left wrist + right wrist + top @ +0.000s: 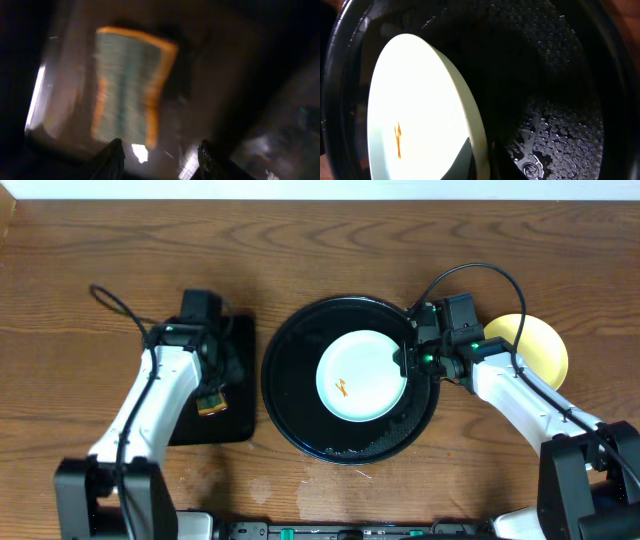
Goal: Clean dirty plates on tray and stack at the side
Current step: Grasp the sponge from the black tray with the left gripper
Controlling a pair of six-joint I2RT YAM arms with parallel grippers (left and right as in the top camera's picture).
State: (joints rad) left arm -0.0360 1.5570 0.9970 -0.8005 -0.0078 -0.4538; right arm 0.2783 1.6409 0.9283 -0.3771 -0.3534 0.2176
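One mint plate (pixel 360 375) sits in the round black tray (pixel 290 410) with its right rim pinched by the right gripper (pixel 408 361), so hold it steady and close the left gripper (pixel 160 152), fingers wide apart, squarely on the sponge (pixel 130 85) beneath before wiping the orange smear (pixel 343 388).

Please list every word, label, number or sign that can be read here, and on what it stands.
No text can be read.
Orange mark on the plate: a smear, not writing.
Small pale mark low in the right wrist view: too blurred to read.
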